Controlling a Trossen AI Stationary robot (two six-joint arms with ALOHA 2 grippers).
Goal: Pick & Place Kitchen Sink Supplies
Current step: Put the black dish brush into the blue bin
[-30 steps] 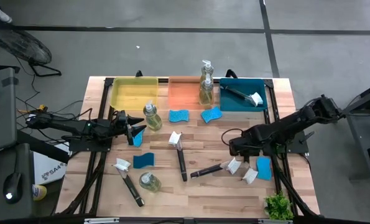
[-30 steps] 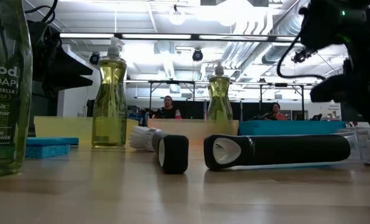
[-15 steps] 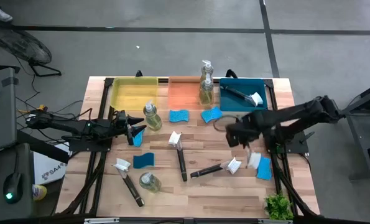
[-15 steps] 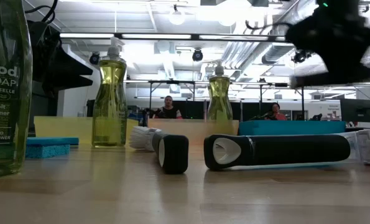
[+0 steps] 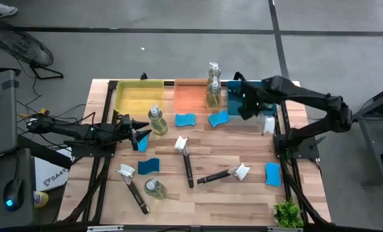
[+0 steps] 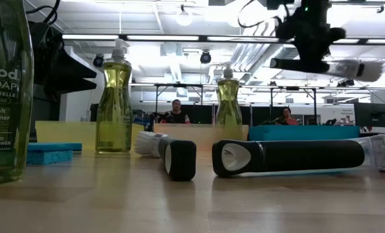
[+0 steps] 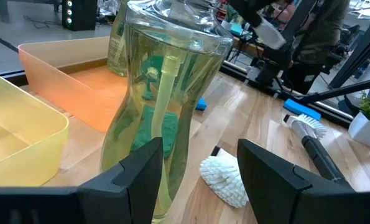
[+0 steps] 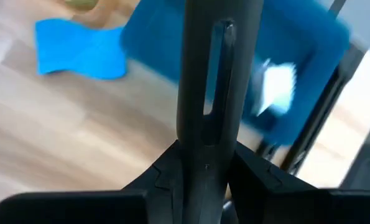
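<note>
My right gripper (image 5: 248, 108) is shut on a dark-handled dish brush whose white head (image 5: 268, 122) shows by the blue tray's near right corner. In the low view the brush (image 6: 347, 68) hangs level, high above the table. My left gripper (image 5: 141, 131) is open at the table's left, just short of a standing soap bottle (image 5: 155, 120). That bottle (image 7: 166, 93) fills the left wrist view ahead of the fingers; touch does not show. A blue sponge (image 5: 141, 144) lies under this gripper. My right gripper pinches the brush's dark handle (image 8: 209, 93) between its two fingers (image 8: 166, 177), nearer the free end (image 6: 276, 63) than the head. It comes from above, pointing down. The brush is lifted clear and lies level, with its white head (image 6: 363, 70) out to one side.
Yellow tray (image 5: 138, 96), orange tray (image 5: 190, 96) with two bottles (image 5: 213, 89) and blue tray (image 5: 250, 108) holding a brush line the far edge. Three more brushes (image 5: 186, 161), several sponges (image 5: 185, 120), a bottle (image 5: 154, 188) and a plant (image 5: 288, 212) are spread about.
My right gripper has risen from the table's near right part and moved toward the far edge, up to the blue tray. The brush has gone with it, lifted clear of the table. The left arm has kept still.
</note>
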